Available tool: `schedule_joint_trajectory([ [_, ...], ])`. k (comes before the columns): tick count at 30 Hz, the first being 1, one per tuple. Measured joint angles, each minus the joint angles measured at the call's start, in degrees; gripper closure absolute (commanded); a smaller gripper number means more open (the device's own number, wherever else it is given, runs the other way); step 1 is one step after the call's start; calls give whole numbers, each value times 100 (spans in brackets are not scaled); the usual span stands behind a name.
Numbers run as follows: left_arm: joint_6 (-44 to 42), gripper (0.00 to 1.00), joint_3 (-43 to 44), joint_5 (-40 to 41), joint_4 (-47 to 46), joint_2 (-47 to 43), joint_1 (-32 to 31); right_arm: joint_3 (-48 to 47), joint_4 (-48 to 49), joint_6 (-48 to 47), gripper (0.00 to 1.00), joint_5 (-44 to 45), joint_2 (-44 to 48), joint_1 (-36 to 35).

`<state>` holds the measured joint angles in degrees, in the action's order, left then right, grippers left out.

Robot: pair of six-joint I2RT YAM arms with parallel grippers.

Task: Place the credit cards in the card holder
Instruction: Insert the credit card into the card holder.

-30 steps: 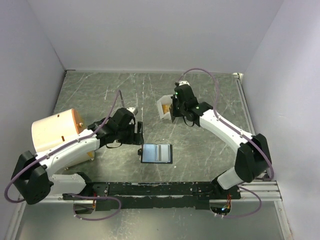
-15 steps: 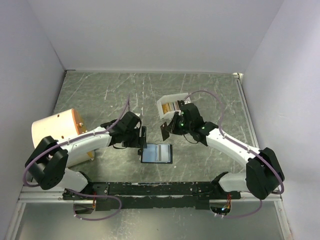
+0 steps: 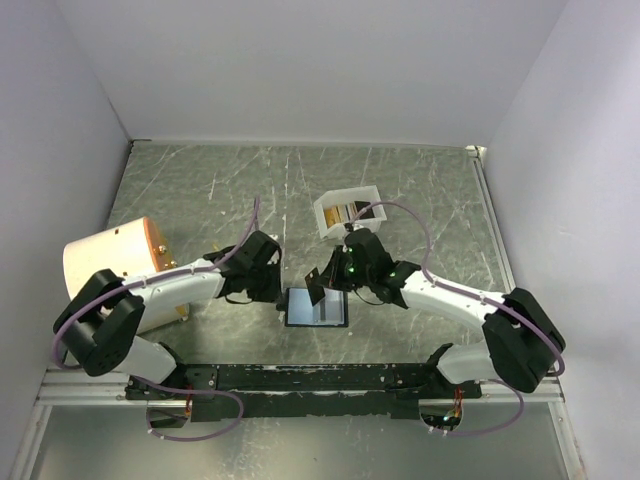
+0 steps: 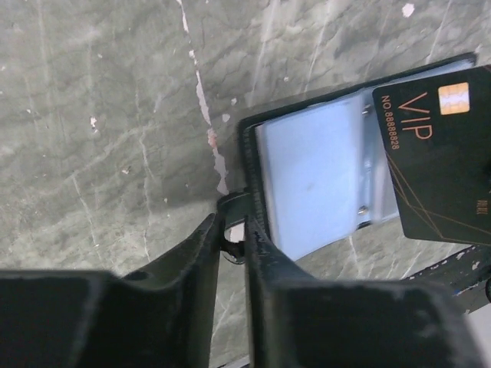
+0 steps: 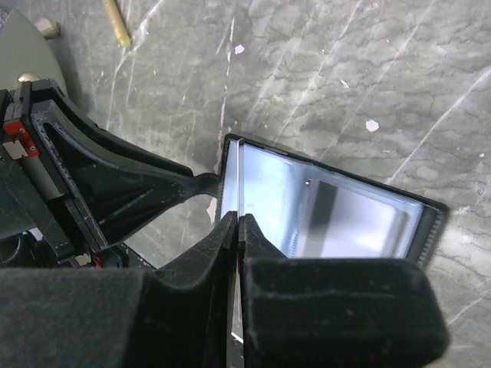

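Note:
The card holder [image 3: 322, 309] lies open on the table, pale blue inside [image 4: 307, 180]. My left gripper [image 3: 283, 297] sits at its left edge, its jaws closed on the holder's small black tab [image 4: 234, 230]. My right gripper [image 3: 328, 284] is shut on a black credit card [image 3: 316, 290], held tilted over the holder's left half. The left wrist view shows that card's face, printed VIP [image 4: 441, 153], above the holder's right part. In the right wrist view the card is edge-on [image 5: 239, 180] between shut jaws [image 5: 238, 222], with the holder [image 5: 345, 218] below. More gold credit cards [image 3: 344, 211] stand in a white box.
The white box [image 3: 349, 196] stands behind the holder at mid table. A tan drum-shaped object [image 3: 105, 265] stands at the left by the left arm. A black rail [image 3: 320, 378] runs along the near edge. Side and back walls enclose the table.
My right arm carried the black card from the white box down to over the holder. My left gripper moved to the holder's left edge and closed on its tab.

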<state>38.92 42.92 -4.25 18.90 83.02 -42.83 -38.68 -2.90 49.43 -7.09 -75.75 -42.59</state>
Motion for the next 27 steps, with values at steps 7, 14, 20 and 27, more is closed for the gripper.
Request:
schedule_joint_trajectory([
  [7,164,93,-258,0,-57,-155,0,352,284,118,93,-4,-39,-61],
  [14,404,93,-531,7,-114,-463,0,570,367,107,93,0,-136,-66],
  [20,509,93,-614,20,-120,-514,0,671,466,90,91,2,-136,-66],
  [27,560,93,-713,59,-116,-612,0,730,479,2,100,50,-133,-68],
])
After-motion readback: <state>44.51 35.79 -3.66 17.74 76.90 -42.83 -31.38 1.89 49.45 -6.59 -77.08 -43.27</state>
